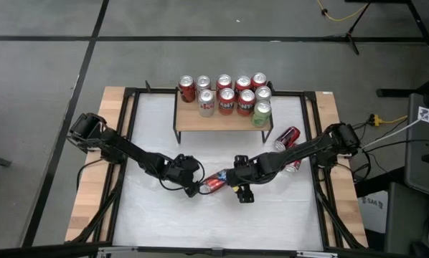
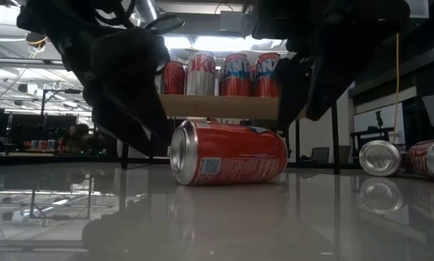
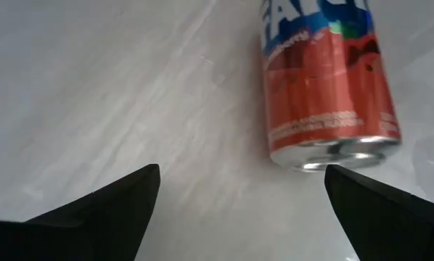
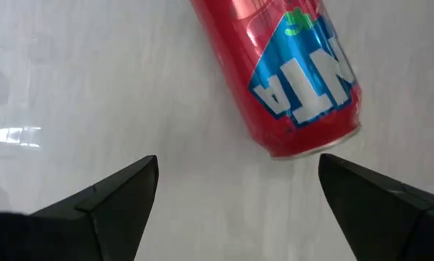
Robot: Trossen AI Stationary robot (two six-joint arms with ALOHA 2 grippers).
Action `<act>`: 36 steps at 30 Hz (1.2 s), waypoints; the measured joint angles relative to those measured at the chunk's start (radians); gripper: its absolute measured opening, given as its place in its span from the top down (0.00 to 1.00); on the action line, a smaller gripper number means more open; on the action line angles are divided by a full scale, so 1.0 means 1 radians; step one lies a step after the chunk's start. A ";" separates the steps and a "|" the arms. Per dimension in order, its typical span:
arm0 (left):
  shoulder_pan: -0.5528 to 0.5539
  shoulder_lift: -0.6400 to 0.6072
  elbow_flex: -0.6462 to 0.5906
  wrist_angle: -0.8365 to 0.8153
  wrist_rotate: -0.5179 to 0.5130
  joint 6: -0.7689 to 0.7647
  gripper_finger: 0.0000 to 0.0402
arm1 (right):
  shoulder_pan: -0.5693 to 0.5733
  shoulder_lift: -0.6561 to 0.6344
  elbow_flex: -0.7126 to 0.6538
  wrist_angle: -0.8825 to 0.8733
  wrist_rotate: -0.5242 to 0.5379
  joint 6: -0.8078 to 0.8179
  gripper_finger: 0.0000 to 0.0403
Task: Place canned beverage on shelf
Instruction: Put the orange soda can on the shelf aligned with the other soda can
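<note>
Red can (image 1: 215, 182) lying on its side on the white table (image 1: 157, 129), mid-table toward the front edge, w/ my two grippers flanking it. Left gripper (image 1: 194, 188) just beside one end, jaws wide, nothing held. Right gripper (image 1: 235, 183) at the other end, also spread, empty. Neither's touching it, as far as I can tell. Shelf (image 1: 222, 119) sits at the back edge, already carrying ten cans (free plank only at its front and left). My plan: one gripper only, straddle the can's body across its width, close square so it doesn't roll, then tip upright before going to the shelf. Two more cans (image 1: 288, 137) lie near the right edge.
</note>
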 joint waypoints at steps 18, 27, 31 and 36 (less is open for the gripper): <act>0.011 0.000 0.000 -0.014 0.001 0.006 0.04 | 0.000 0.046 0.000 0.052 -0.042 -0.004 0.08; 0.011 0.000 0.000 -0.022 0.016 0.005 0.04 | 0.000 0.045 0.000 0.078 -0.044 -0.007 0.08; 0.010 0.000 0.000 -0.043 0.029 0.000 0.04 | 0.000 0.037 0.000 0.097 -0.049 -0.014 0.08; 0.009 0.000 0.000 -0.075 0.030 -0.007 0.04 | 0.000 0.018 0.000 0.129 -0.050 -0.028 0.08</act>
